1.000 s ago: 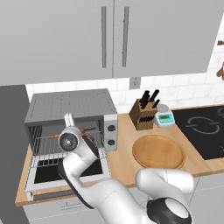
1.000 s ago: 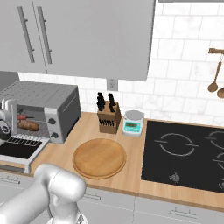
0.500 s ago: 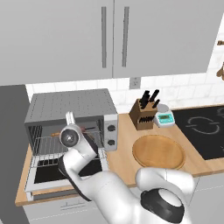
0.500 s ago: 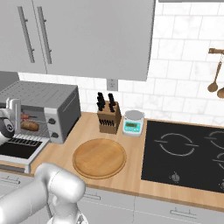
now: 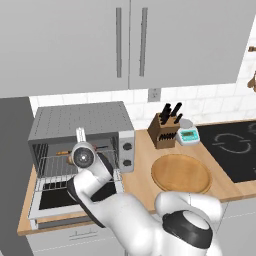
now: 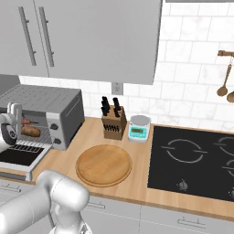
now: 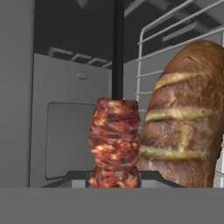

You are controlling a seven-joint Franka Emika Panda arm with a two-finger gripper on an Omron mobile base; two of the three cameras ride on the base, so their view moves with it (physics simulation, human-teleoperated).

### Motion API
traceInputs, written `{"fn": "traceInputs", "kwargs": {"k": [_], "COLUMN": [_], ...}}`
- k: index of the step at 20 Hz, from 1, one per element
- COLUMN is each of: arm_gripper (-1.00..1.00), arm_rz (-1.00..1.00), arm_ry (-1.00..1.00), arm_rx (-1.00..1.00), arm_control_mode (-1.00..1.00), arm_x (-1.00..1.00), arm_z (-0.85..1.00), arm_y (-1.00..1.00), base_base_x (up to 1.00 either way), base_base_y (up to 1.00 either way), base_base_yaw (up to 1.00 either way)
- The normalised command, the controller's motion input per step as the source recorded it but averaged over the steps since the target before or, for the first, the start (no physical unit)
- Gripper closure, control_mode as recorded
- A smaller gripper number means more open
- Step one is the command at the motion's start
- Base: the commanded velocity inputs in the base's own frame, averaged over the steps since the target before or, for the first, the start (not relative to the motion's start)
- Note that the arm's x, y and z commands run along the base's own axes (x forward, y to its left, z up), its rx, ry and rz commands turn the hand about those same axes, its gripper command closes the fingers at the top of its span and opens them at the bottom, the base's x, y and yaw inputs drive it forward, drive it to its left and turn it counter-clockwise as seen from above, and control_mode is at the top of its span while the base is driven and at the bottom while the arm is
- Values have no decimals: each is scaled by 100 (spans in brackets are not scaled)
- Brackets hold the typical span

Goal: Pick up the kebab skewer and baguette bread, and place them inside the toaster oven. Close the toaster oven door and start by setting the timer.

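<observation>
At the left of the right base view the toaster oven point(image 6: 45, 112) is standing open, its toaster oven door point(image 6: 20, 157) lying dropped down over the tabletop point(image 6: 137, 171) edge. The baguette bread point(image 6: 31, 131) is already resting on the rack inside, so that half looks done. In the hand view the kebab skewer point(image 7: 114, 142) is sitting at centre, just left of the loaf, with the hand closed narrowly on it (fingertips hidden behind the meat). Releasing it, shutting the door and setting the timer are remaining. The hand point(image 5: 81, 154) is reaching level into the oven mouth at centre left of the left base view
</observation>
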Motion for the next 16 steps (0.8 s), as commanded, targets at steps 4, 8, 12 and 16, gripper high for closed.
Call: {"fn": "traceInputs", "kwargs": {"k": [4, 8, 12, 16], "arm_gripper": [-100, -100, -100, -100], "arm_rz": [0, 0, 0, 0], "arm_ry": [0, 0, 1, 2], "arm_rx": [0, 0, 0, 0], "arm_control_mode": [-100, -100, -100, -100], "arm_x": [0, 0, 0, 0], "arm_z": [0, 0, 0, 0], "arm_y": [0, 0, 0, 0], "base_base_x": [0, 0, 0, 0], "base_base_y": [0, 0, 0, 0], "base_base_yaw": [0, 0, 0, 0]}}
